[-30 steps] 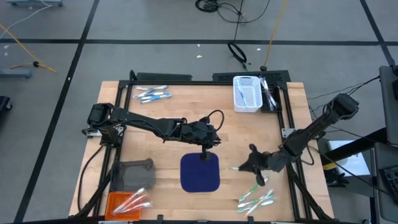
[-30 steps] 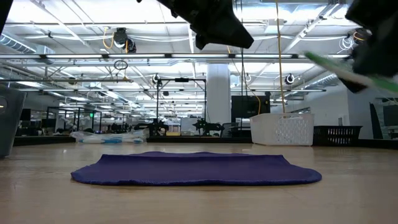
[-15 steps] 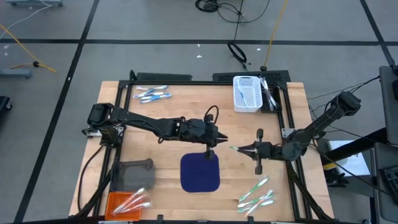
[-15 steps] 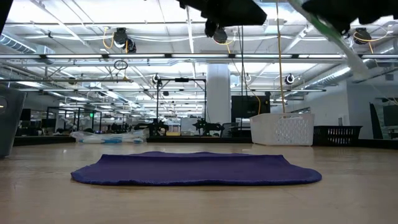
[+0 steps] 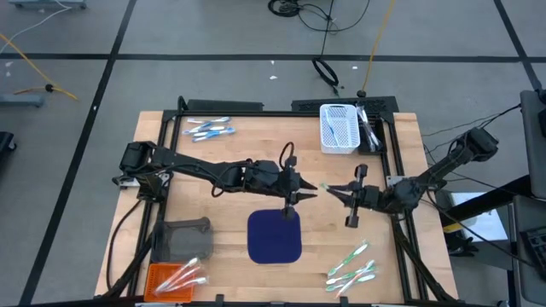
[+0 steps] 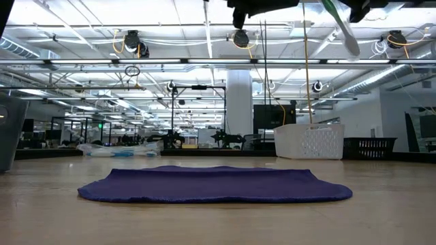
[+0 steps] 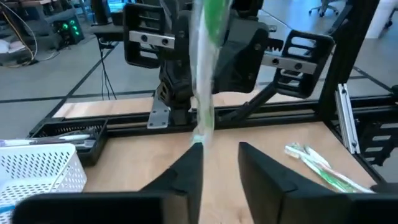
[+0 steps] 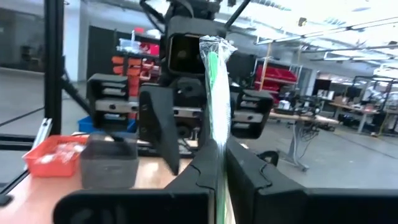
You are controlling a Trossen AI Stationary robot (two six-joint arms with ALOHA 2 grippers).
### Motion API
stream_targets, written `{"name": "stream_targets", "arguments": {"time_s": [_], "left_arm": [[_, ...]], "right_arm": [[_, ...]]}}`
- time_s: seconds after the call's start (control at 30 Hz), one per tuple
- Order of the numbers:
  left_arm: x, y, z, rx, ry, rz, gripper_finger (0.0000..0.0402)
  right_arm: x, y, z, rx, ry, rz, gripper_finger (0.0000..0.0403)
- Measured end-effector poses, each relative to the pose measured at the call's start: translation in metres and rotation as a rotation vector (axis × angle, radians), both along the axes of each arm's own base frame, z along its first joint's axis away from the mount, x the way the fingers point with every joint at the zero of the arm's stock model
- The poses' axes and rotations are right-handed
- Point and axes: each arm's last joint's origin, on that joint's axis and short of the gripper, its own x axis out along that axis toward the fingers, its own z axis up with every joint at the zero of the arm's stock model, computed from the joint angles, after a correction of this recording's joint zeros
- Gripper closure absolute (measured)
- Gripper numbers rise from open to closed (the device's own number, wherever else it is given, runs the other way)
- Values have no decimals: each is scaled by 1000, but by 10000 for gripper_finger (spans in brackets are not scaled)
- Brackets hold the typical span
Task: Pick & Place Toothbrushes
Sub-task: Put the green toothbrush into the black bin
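My right gripper (image 5: 335,191) is shut on a green-and-white toothbrush (image 8: 214,93) in a clear wrapper, high above the table's middle, right of the navy mat (image 5: 275,236). The toothbrush (image 7: 202,93) slants up toward my left gripper (image 5: 307,194). That gripper faces it from the left, open (image 7: 221,158), just short of the brush's free end (image 5: 323,186). I cannot tell whether they touch. More green toothbrushes (image 5: 351,269) lie flat at the near right, and blue ones (image 5: 209,130) at the far left. My right gripper pinches the toothbrush's shaft (image 8: 217,146) between its two fingers, partway along its length. The fingers come about level from the table's right and lie across the brush. The brush is lifted clear and tilted. Its longer part rises toward the left gripper, and a shorter part (image 6: 351,44) hangs below the fingers.
A white basket (image 5: 339,128) stands at the far right, with a dark tray (image 5: 371,128) beside it. A grey box (image 5: 183,237) and an orange tray (image 5: 175,277) holding toothbrushes sit at the near left. Bare wood lies around the mat (image 6: 214,185).
My right gripper has risen from beside the green pile and gone toward the far edge and the left gripper. It has tipped from pointing down to about level, rolling as it went. The toothbrush went with it, lifted high. My left gripper has tipped up toward level.
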Motion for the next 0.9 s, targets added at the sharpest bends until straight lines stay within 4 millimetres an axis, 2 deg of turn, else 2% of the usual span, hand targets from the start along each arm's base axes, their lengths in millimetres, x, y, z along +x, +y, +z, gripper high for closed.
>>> {"name": "stream_targets", "arguments": {"time_s": [0.13,0.3,0.43,0.6,0.9], "left_arm": [[1,2,5,-9,-53,10,260],[2,2,9,-11,-93,13,236],[2,2,9,-10,-95,15,234],[5,2,4,-9,-92,23,233],[15,5,-8,-11,-117,65,233]], "right_arm": [[4,-5,2,-2,-32,8,398],[12,-13,2,-6,-75,20,398],[16,-18,4,-1,-111,2,398],[22,-22,4,-1,-161,69,398],[29,-26,-1,-7,-164,85,398]]}}
